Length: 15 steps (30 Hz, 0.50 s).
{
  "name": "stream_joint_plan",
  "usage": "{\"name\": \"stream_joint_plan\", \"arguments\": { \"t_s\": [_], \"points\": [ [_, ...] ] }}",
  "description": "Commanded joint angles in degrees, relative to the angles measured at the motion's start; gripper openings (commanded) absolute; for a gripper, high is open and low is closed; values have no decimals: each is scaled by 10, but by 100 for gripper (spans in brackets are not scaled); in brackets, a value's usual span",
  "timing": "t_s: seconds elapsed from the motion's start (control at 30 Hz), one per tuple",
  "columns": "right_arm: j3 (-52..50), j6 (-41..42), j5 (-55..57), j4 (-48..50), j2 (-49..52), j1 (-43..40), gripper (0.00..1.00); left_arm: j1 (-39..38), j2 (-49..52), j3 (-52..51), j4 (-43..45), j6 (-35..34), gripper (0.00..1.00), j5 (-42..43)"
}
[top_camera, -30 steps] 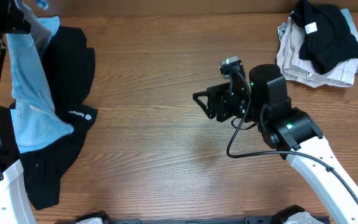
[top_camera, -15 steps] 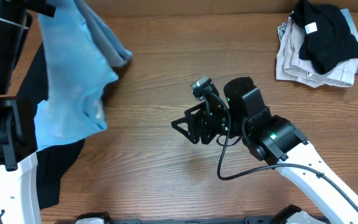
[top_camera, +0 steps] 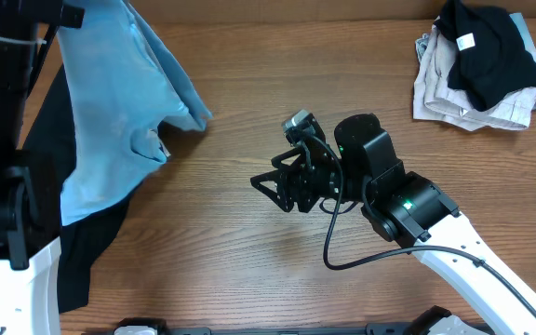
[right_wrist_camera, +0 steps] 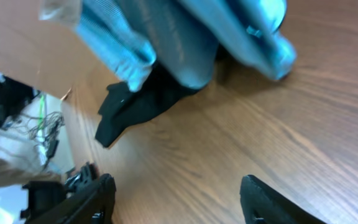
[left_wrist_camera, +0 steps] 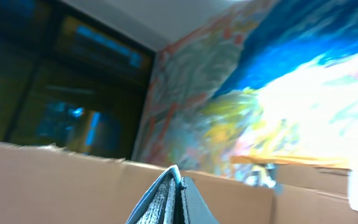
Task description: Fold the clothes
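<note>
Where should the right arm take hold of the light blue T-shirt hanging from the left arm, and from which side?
Probably best to grip the soft light blue T-shirt at its free corner jutting toward the right arm. Come in from the right, fingers either side of the edge: that corner hangs clear of the black garment and nearest the open right gripper.

No legible lettering anywhere — white tag [top_camera: 464, 41] on the dark garment [top_camera: 496, 60] too small
</note>
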Motion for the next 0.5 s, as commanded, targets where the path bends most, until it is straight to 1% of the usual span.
{"name": "stream_joint_plan", "arguments": {
  "t_s": [0.0, 0.1, 0.2, 0.33, 0.47],
  "points": [
    [12, -3, 60, 8, -7, 2, 70, -14, -5, 35, 7, -17, 4, 37],
    [12, -3, 97, 12, 6, 2, 72, -14, -5, 40, 0, -17, 4, 77],
    [12, -8, 108, 26, 37, 2, 75, -14, -6, 40, -23, -17, 4, 97],
    [12, -35, 113, 60, 103, 1, 79, -12, -6, 40, -56, -15, 4, 99],
    [12, -36, 108, 83, 167, 1, 82, 3, -6, 40, -76, -13, 4, 99]
  ]
}}
